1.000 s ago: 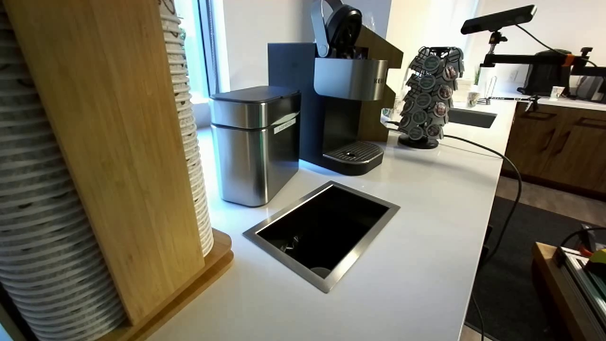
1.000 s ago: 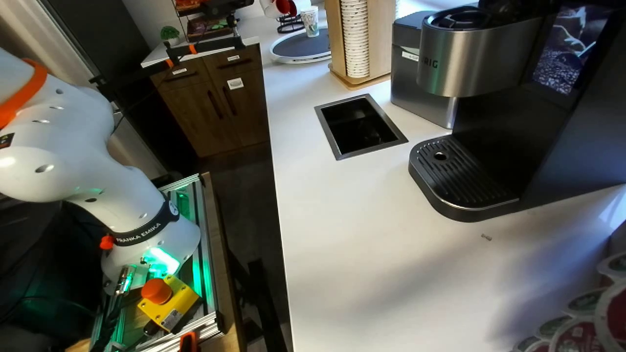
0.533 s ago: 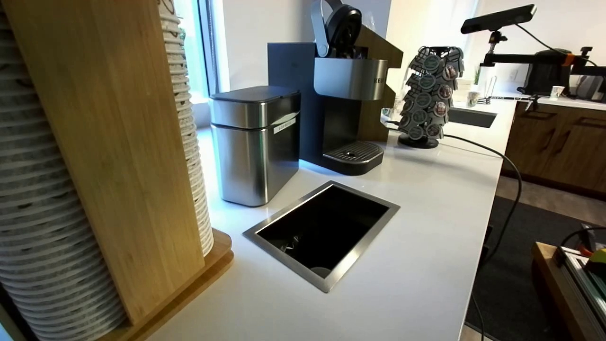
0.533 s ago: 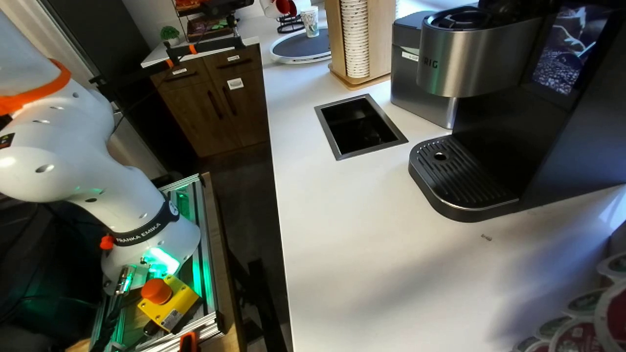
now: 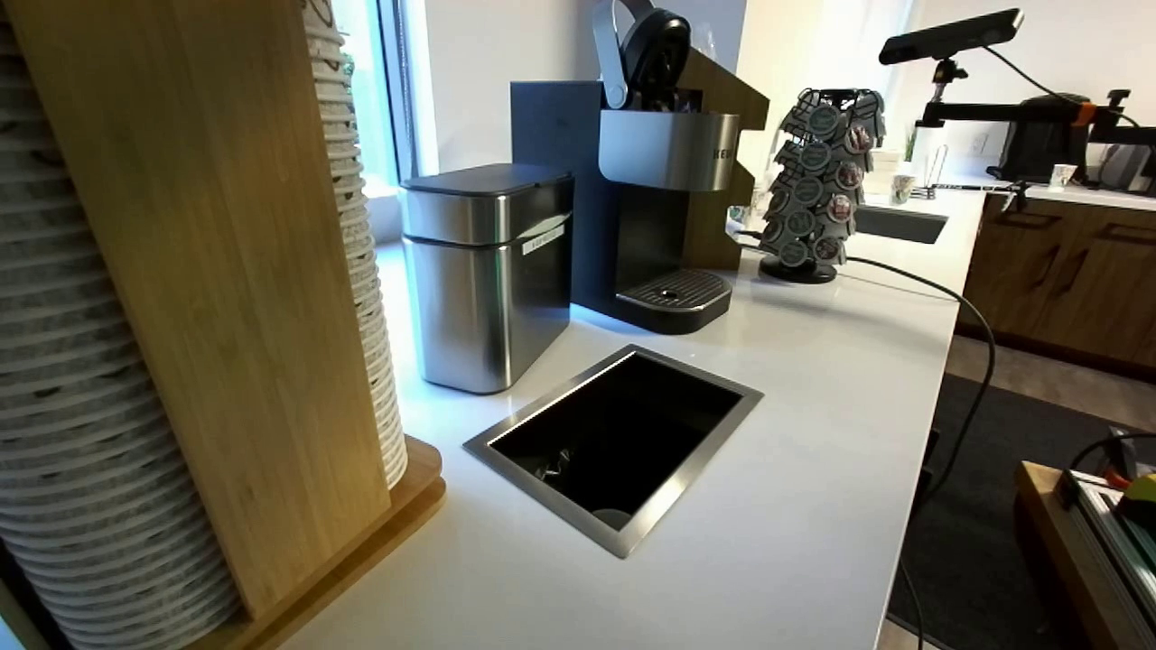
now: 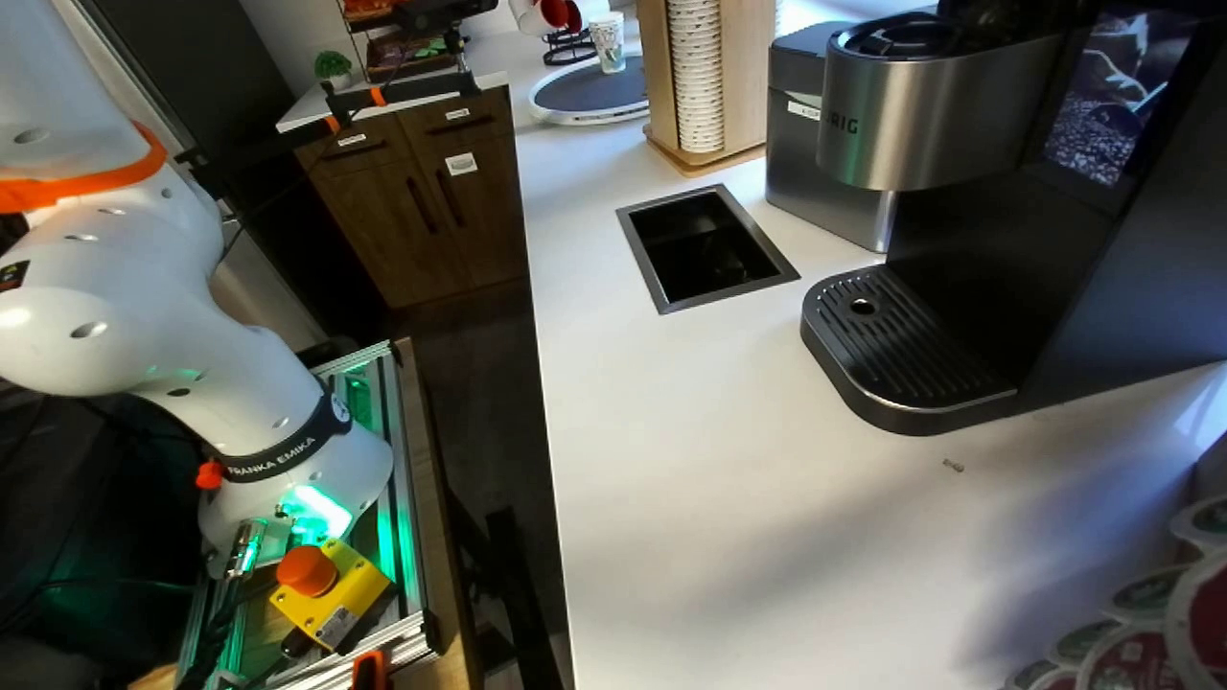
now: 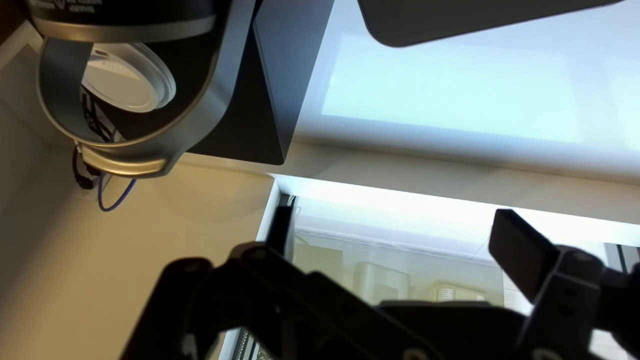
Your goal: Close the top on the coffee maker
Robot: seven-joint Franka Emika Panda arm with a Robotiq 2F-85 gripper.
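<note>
The canister (image 5: 488, 289) stands just beside the coffee maker (image 5: 664, 149), and the pod rack (image 5: 797, 269) is near the machine's other side. A rectangular opening (image 5: 687, 469) is sunk into the counter (image 5: 786, 506) in front, and a cup holder (image 5: 239, 298) stands beyond the canister. The top (image 5: 659, 54) is up and open over the machine's head, tilted, its rounded underside bare. The gripper (image 7: 395, 225) has its fingers (image 7: 522, 250) well apart; in the wrist view the raised grey handle (image 7: 202, 112) lies up and left of them, a white cup lid (image 7: 130, 82) showing through its loop. The canister is boxy brushed steel, the opening steel-rimmed, the drip tray (image 6: 911, 345) black and ribbed, the pods (image 5: 815, 156) round-faced, the cup holder grained wood, the counter smooth white
</note>
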